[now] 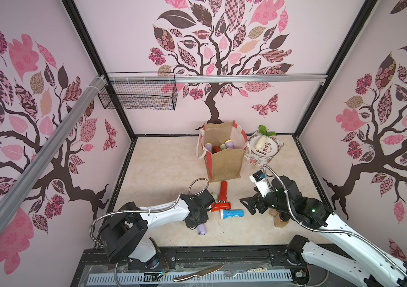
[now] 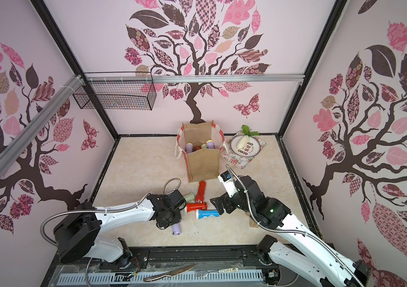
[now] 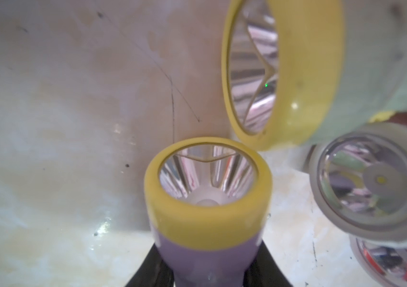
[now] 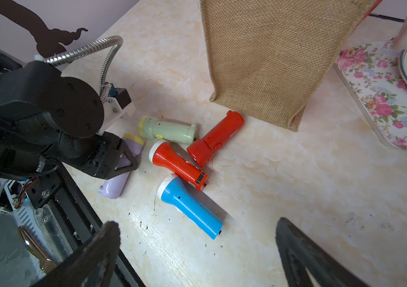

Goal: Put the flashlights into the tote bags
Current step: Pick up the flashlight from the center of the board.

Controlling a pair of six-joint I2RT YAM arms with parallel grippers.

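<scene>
My left gripper is shut on a lilac flashlight with a yellow ring, lying on the table. Beside it lie a pale green flashlight, two red flashlights and a blue flashlight. The burlap tote bag stands upright just behind them, with several flashlights inside. My right gripper hovers open to the right of the blue flashlight, with nothing between its fingers.
A brown jar stands under my right arm. Right of the bag, a plate with a white radish rests on a floral tray. A wire basket hangs on the back wall. A knife lies on the front rail.
</scene>
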